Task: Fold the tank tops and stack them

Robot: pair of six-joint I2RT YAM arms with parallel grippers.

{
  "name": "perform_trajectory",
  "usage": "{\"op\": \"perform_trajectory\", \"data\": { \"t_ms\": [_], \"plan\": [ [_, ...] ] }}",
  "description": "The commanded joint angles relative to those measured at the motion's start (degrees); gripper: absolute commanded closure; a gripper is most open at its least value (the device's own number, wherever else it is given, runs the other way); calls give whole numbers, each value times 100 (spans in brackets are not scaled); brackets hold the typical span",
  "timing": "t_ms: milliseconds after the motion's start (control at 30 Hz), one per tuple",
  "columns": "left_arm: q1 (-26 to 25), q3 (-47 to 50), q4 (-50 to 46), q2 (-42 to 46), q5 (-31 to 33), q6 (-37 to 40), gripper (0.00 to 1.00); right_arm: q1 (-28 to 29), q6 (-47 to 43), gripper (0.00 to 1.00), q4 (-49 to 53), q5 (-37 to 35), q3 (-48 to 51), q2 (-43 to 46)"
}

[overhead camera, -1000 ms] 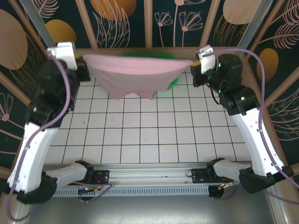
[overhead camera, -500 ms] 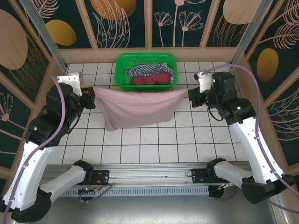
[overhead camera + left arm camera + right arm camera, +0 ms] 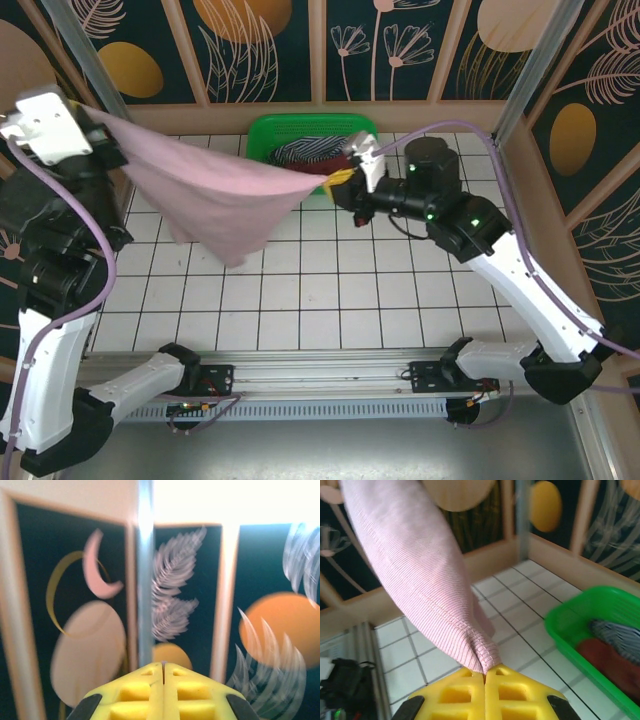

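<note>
The worktop (image 3: 330, 290) carries no cloth yet; its white tiles lie bare in front of the arms. Above it the pink tank top (image 3: 215, 195) hangs in the air, and its pose is what has changed. Half a second ago it hung almost level between the two arms, just in front of the green basket (image 3: 265, 135) at the far edge. Now it runs on a slope, high over the far left corner and lower near the middle of the far edge, with a loose point hanging down over the left half.

The left arm (image 3: 60, 260) has risen and swung out to the left. The right arm (image 3: 500, 250) has come inward, so its wrist is now in front of the basket.

In the basket the striped tank top (image 3: 615, 630) and the maroon tank top (image 3: 607, 660) lie together, untouched.

The right fingers (image 3: 470, 692) are clamped on a bunched edge of the pink top, which rises from between them. The left fingers (image 3: 150, 692) are pressed together. Their own camera shows no cloth at the tips, but from above the cloth runs tight up to them, so I judge that they pinch the other corner.

I judge this to be a swing to open the cloth before it is laid down. No fold is made yet, and two tops still wait.
</note>
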State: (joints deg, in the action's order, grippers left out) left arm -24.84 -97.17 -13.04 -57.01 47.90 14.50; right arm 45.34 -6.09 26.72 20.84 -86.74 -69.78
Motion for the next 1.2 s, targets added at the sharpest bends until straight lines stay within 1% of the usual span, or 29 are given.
{"op": "perform_trajectory", "data": {
  "t_ms": [0,167,233,267,333,400,467,533,600,667,700,800,867,933,1000,1100,1167],
  "plan": [
    [19,-705,1295,-317,633,1617,100,654,-49,100,-505,-144,-466,-130],
    [14,-1614,1021,-964,175,2263,100,1396,157,100,-543,-522,-663,-185],
    [14,-2034,566,-1379,-104,2121,100,1569,253,100,-448,-709,-639,-181],
    [19,-2029,459,-1510,-285,2028,100,1611,336,100,-419,-800,-569,-156],
    [16,-1800,242,-1721,-711,1494,100,1683,614,100,-431,-1125,-296,1],
    [21,-1671,1,-2057,-955,1149,100,1717,944,100,-414,-1531,64,240],
    [23,-1308,9,-2295,-1510,613,100,1720,1317,100,-258,-1886,456,512],
    [23,-905,-14,-2586,-2359,-170,100,1715,1785,100,134,-2233,872,776],
    [-51,-498,-12,-2900,-3017,-831,100,1715,2311,100,552,-2551,1373,1075],
    [-331,98,219,-3195,-3258,-1191,100,1672,3032,100,1066,-2783,1880,1337],
    [-490,370,361,-3408,-3424,-1308,100,1642,3345,100,1334,-2771,2133,1442],
    [-882,517,637,-4367,-3779,-1655,100,1639,4481,100,1942,-2937,2983,1794],
    [-1051,195,752,-5117,-3829,-1801,100,1613,5180,100,2177,-3178,3490,2123],
    [-1196,-518,561,-5916,-3984,-1938,100,1488,5734,100,2366,-3271,3891,2422],
    [-1382,-1321,338,-6631,-4101,-1919,100,1417,6247,100,2587,-3462,4122,2715],
    [-1565,-2260,110,-7450,-4408,-1906,100,1332,6665,100,2779,-3570,4396,2993],
    [-1628,-2632,-1,-7806,-4550,-1997,100,1193,6723,100,2887,-3524,4509,3037]
  ]
}}
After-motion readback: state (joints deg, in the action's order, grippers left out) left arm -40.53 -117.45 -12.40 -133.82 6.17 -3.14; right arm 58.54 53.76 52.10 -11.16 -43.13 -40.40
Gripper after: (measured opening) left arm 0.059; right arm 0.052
